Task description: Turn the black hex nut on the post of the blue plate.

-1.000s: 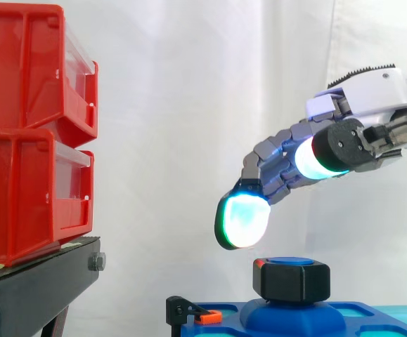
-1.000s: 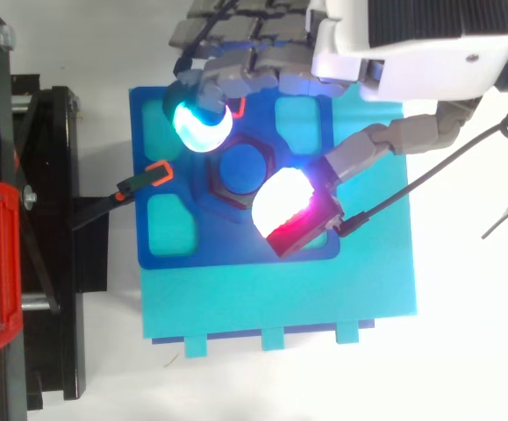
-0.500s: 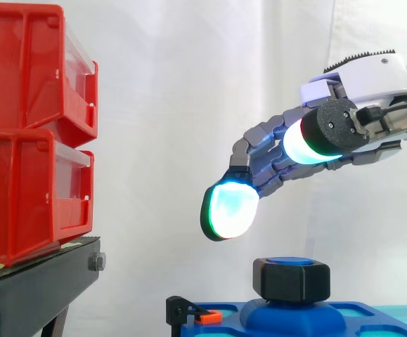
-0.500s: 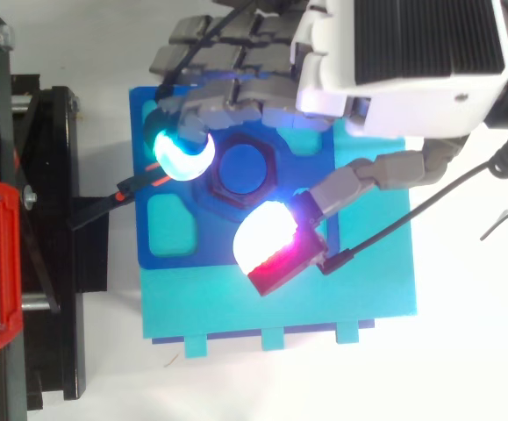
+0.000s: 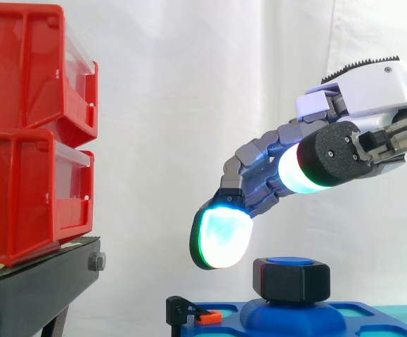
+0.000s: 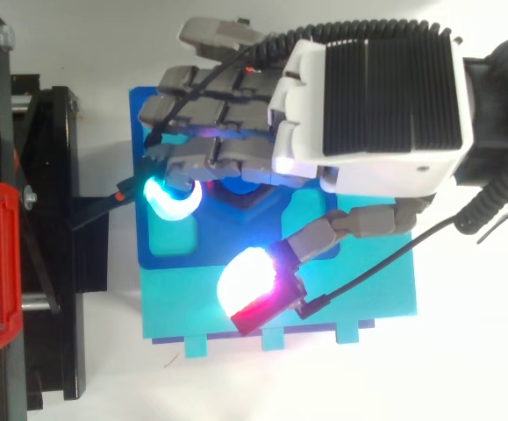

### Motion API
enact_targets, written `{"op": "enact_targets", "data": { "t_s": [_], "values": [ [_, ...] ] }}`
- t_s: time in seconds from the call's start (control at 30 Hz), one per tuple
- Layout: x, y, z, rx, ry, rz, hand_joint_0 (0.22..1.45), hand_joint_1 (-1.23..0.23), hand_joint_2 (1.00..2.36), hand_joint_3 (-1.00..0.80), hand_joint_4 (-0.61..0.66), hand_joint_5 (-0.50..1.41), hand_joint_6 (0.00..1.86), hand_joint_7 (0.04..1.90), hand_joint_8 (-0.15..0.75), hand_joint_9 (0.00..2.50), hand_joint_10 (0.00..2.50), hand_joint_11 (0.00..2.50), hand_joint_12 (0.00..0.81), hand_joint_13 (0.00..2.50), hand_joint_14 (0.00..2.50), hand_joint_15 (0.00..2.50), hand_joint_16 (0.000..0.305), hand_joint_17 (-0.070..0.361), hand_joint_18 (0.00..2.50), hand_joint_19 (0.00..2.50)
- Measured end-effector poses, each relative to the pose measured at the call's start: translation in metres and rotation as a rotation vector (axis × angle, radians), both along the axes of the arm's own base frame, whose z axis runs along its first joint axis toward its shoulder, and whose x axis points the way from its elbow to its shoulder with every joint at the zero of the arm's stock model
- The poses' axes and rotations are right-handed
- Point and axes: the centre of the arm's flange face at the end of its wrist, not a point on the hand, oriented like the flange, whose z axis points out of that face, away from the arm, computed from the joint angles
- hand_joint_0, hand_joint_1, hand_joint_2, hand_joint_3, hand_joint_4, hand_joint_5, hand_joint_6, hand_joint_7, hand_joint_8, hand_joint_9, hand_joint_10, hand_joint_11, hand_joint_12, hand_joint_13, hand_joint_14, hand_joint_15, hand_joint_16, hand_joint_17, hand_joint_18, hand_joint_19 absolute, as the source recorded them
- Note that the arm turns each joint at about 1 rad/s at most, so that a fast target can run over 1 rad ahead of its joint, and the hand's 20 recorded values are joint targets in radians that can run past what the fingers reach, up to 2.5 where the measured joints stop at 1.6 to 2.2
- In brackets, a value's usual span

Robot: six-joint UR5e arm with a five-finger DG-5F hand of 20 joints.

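Hand (image 5: pixel 361 91) hangs above the work, fingers and thumb spread apart and only gently bent, gripping nothing. The cyan-glowing fingertip (image 5: pixel 221 239) sits just beside and slightly above the black hex nut (image 5: pixel 291 279), a clear gap between them. The nut sits on its post below the hand, under the space between fingers and thumb, atop the raised hub of the blue plate (image 5: pixel 287 319), which lies on a teal base (image 6: pixel 368 298). Beyond the fingertips, well apart: red bins (image 5: pixel 27 140) on a black stand (image 5: pixel 34 284).
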Motion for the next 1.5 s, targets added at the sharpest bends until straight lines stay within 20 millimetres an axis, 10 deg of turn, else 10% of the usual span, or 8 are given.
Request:
{"op": "enact_targets", "data": {
  "t_s": [1.5],
  "values": [
    [-0.006, 0.004, -0.005, 0.000, 0.052, 0.024, 0.47, -0.32, 1.00, -0.50, 0.18, -0.20, 0.50, 0.87, 0.241, 0.29, 0.00, 0.01, 0.360, 0.18, 0.00, 0.00, 0.055, 0.125, 0.00, 0.00]
  ]
}}
